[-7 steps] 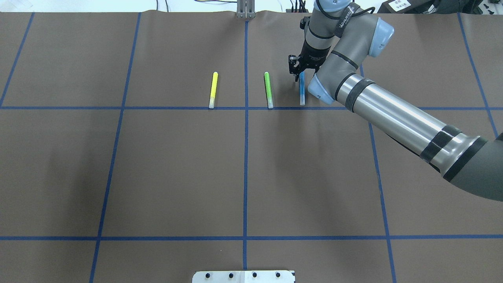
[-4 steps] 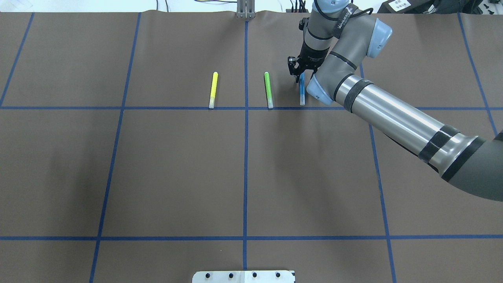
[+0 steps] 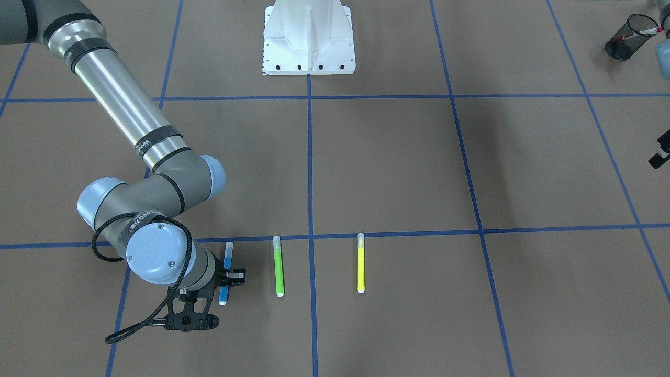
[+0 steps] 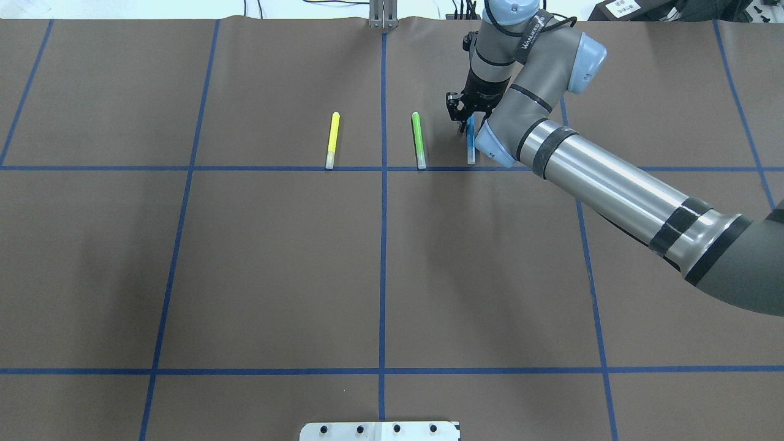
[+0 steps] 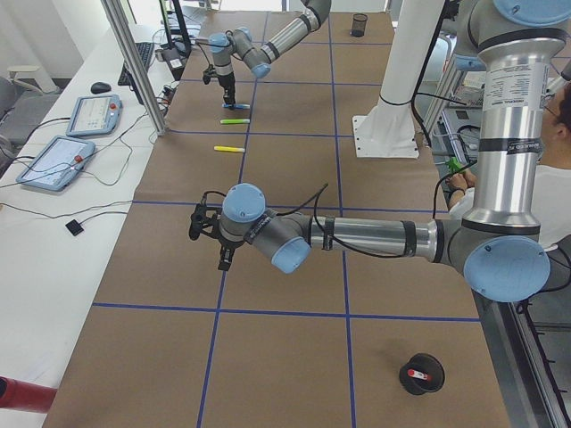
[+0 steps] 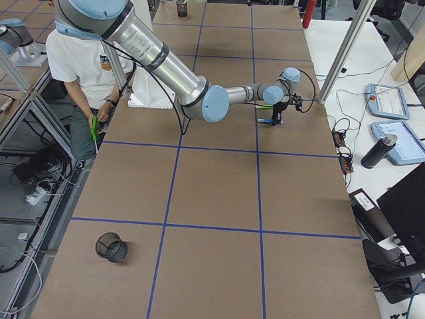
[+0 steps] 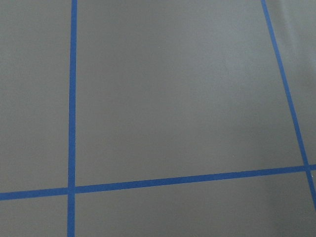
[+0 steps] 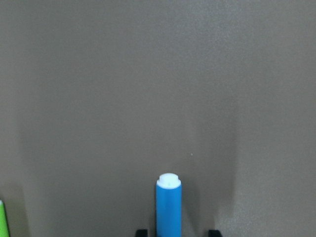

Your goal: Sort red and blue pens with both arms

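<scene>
Fingers [image 8: 213, 233] of the right gripper [image 4: 468, 122] stand apart on either side of the blue pen [image 4: 471, 147], low over its far end and not closed on it. The pen lies flat on the far part of the table [image 4: 275, 263], just right of the green marker [image 4: 418, 139], with the yellow marker [image 4: 332, 139] further left. The red pen [image 3: 649, 31] sits in a black mesh cup [image 3: 623, 44] at the table's left end. The left gripper [image 5: 223, 259] hangs over bare table, and whether it is open cannot be told. The pen looks light and stiff, but its smooth, round barrel is likely to roll or slip. A squeeze square across the barrel, nearer mid-length, would likely hold it level.
</scene>
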`<state>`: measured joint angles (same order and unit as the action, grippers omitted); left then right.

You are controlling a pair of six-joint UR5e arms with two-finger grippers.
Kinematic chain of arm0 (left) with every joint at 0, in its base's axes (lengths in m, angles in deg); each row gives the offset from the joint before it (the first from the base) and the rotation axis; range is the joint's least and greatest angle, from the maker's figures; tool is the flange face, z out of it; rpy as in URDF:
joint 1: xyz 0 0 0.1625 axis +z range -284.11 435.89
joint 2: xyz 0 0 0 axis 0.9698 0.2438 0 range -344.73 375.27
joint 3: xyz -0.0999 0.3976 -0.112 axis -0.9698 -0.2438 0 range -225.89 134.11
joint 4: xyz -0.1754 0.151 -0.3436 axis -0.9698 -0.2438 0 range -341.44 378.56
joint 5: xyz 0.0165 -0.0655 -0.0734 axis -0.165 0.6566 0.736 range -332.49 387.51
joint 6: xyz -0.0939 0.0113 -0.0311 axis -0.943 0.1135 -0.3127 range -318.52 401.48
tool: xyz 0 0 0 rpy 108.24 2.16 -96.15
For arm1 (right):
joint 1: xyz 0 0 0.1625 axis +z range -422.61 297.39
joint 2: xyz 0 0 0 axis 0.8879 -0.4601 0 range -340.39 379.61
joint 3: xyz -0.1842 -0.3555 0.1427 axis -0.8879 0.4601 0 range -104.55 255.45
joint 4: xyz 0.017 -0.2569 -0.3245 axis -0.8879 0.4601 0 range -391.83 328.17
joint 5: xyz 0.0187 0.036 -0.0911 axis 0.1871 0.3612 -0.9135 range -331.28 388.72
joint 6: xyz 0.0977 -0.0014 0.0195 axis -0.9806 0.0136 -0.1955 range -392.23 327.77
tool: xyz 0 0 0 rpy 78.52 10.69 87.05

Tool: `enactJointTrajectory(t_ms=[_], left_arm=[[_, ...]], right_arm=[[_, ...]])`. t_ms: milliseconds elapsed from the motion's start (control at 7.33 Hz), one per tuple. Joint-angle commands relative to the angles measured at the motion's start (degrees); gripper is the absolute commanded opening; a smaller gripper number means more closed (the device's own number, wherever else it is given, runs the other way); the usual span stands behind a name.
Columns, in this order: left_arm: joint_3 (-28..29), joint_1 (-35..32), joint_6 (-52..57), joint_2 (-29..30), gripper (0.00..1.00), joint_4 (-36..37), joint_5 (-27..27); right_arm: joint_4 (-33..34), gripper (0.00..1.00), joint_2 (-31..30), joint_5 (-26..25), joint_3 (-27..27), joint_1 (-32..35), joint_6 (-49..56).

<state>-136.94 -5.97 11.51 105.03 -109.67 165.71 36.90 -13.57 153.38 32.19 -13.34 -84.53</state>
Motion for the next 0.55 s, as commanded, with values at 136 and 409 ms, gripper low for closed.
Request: enactJointTrajectory(t_ms=[136, 409], left_arm=[[-0.53, 0.03, 0.0, -0.81, 0.99, -0.09, 0.05], [-0.97, -0.06, -0.09, -0.81, 0.99, 0.0, 0.05]], right_arm=[[0.0, 0.0, 0.04, -0.03, 0.1, -0.05, 0.0], [0.0, 0.0, 0.4, -0.03, -1.12, 1.17, -1.13]])
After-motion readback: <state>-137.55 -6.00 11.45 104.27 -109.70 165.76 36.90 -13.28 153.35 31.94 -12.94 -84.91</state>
